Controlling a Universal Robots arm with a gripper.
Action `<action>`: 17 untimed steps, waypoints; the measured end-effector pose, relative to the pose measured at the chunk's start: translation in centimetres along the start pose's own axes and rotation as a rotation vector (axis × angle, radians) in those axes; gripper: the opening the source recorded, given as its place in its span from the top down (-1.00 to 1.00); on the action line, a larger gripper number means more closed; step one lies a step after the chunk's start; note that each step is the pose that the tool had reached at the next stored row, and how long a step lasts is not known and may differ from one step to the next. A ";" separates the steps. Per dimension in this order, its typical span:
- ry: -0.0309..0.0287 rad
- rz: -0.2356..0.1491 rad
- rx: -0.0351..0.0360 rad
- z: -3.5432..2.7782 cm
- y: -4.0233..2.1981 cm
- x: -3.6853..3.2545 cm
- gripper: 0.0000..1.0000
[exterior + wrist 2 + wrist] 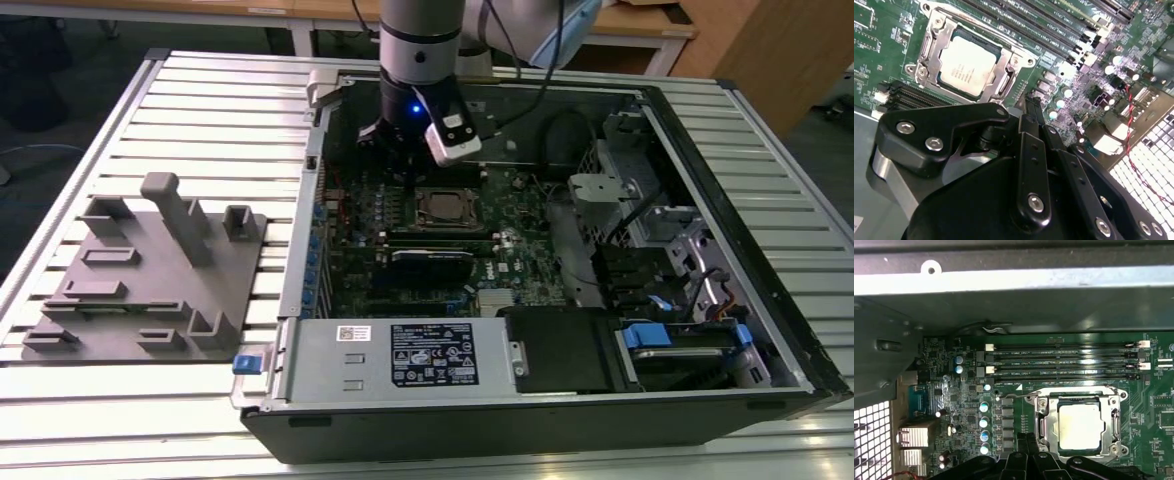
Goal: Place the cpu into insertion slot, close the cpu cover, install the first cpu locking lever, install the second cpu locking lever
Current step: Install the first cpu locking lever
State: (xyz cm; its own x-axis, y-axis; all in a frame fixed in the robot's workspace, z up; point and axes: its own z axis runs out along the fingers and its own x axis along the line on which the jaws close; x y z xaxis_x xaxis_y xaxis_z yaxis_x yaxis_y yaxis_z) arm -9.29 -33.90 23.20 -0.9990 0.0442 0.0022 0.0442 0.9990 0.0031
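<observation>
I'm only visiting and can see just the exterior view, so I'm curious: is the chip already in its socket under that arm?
Observer: Yes. In both wrist views the cpu sits flat, silver face up.
Operator: And the metal cover?
Observer: The cover lies down around it, the face showing through its window.
Operator: Is the arm holding anything?
Observer: No. The gripper is shut and empty, close beside the cover; I cannot tell if they touch.
</observation>
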 end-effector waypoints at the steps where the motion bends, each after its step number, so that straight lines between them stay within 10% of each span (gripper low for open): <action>1: -0.0001 0.000 -0.0001 -0.09 0.00 0.00 0.79; 17: -0.0008 0.000 -0.0005 -0.73 -0.01 0.45 0.79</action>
State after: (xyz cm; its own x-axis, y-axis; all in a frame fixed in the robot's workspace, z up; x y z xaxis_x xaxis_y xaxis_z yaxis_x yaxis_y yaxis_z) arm -9.74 -33.89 23.93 -0.9990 0.0442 0.0014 0.0442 0.9990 0.0036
